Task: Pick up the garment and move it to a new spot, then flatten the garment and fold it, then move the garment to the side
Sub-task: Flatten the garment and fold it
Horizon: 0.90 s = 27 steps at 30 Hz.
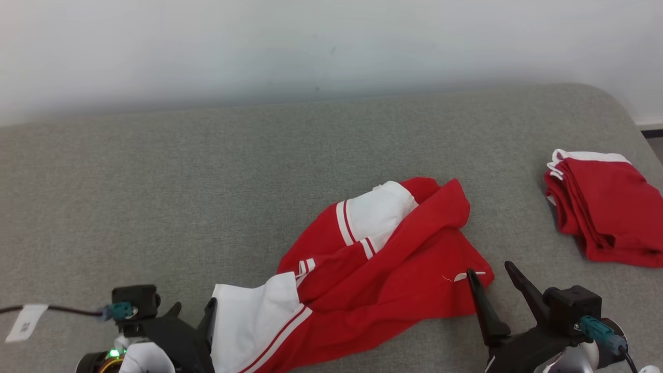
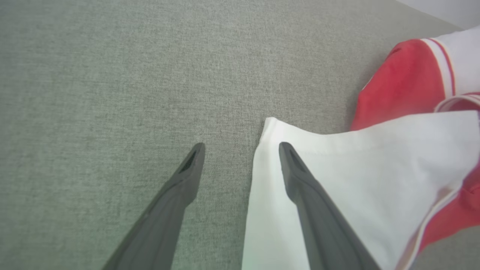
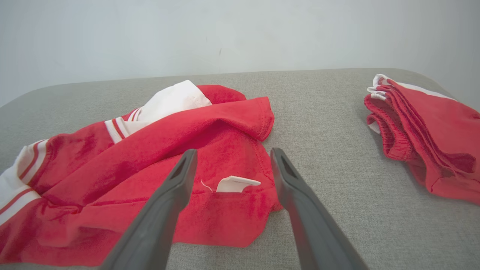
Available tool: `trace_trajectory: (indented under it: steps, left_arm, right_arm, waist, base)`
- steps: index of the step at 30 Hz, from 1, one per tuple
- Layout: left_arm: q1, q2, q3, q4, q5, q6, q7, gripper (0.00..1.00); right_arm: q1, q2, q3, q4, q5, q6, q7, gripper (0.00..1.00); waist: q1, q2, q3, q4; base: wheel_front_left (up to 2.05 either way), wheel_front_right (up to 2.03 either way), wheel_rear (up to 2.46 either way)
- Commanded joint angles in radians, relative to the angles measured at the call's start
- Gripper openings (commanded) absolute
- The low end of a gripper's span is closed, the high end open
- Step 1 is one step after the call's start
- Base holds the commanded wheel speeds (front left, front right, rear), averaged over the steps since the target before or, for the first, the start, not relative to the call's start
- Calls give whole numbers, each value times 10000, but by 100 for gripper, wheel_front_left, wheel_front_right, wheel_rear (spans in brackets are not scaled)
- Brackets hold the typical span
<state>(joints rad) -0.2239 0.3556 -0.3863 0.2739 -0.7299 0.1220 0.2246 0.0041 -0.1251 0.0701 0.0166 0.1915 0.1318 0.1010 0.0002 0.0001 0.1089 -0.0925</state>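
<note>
Left gripper (image 1: 192, 311) is wide open with nothing in it, sitting at the lower left of the head view right up against the white end of the garment (image 1: 393, 269). From the left wrist cam, the white panel's edge runs up between the two fingers. One finger (image 2: 305, 202) is over the white cloth and the other is over bare table (image 2: 93, 93). Honestly can't tell if either one is actually touching fabric. Right gripper (image 1: 490, 269) is the same story, jaws spread all the way and gripping nothing, parked at the garment's near right corner. In its wrist view the little white tag (image 3: 236, 183) on the red hem sits right between the two fingers, just below the tips. Whether those tips touch the cloth I can't say. Garment itself is a crumpled red thing with white panels and red-and-white stripes. It lies rumpled across the middle front of the grey table, running diagonally from the left gripper over to the right one. A flap of red is flopped over the top and a white panel pokes out on the far side. Off to the right, well apart from it, there's a folded red pile (image 1: 606, 212) with white trim near the table's edge. Pale wall (image 1: 311, 46) behind it all.
</note>
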Motion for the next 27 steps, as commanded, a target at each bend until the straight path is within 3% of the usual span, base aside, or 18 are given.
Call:
trace_trajectory:
  steps: [1, 6, 16, 17, 20, 23, 24, 27]
  left_arm:
    - [-305, 70, -118, 229, 159, 1, 189, 100]
    - [-910, 195, -443, 861, 572, 182, 569, 100]
    - [-1468, 350, -1212, 1188, 1145, -113, 1129, 97]
    - [-1492, 334, -1290, 1174, 1196, -174, 1139, 92]
    - [-1627, 265, -1462, 1210, 1308, -165, 1192, 53]
    - [-1697, 266, -1508, 1302, 1450, -77, 1130, 27]
    - [-1709, 262, -1524, 1346, 1473, -55, 1107, 0]
    - [-1812, 225, -1547, 1433, 1529, 15, 1060, 0]
  right_arm:
    - [-68, 22, 32, -9, 22, -19, -24, 100]
    - [-131, 49, 54, 117, 99, -19, -119, 100]
    - [-230, 99, 29, 178, 100, -19, -232, 100]
    - [-221, 102, 13, 185, 98, -19, -240, 100]
    - [-214, 141, 14, 208, 71, -19, -234, 100]
    - [-276, 142, 42, 218, 57, -19, -244, 100]
    - [-292, 138, 52, 223, 58, -19, -244, 100]
    - [-299, 93, -62, 326, 22, -19, -66, 100]
  waist:
    - [-2, -1, 139, -168]
    - [-2, -1, 260, -315]
    - [-2, -1, 384, -407]
    - [-2, -1, 397, -398]
    - [-2, -1, 433, -384]
    - [-2, -1, 478, -384]
    - [-2, -1, 496, -384]
    - [-2, -1, 549, -381]
  base:
    - [0, 0, 0]
    - [0, 0, 0]
    - [0, 0, 0]
    - [0, 0, 0]
    - [0, 0, 0]
    - [0, 0, 0]
    - [0, 0, 0]
    - [0, 0, 0]
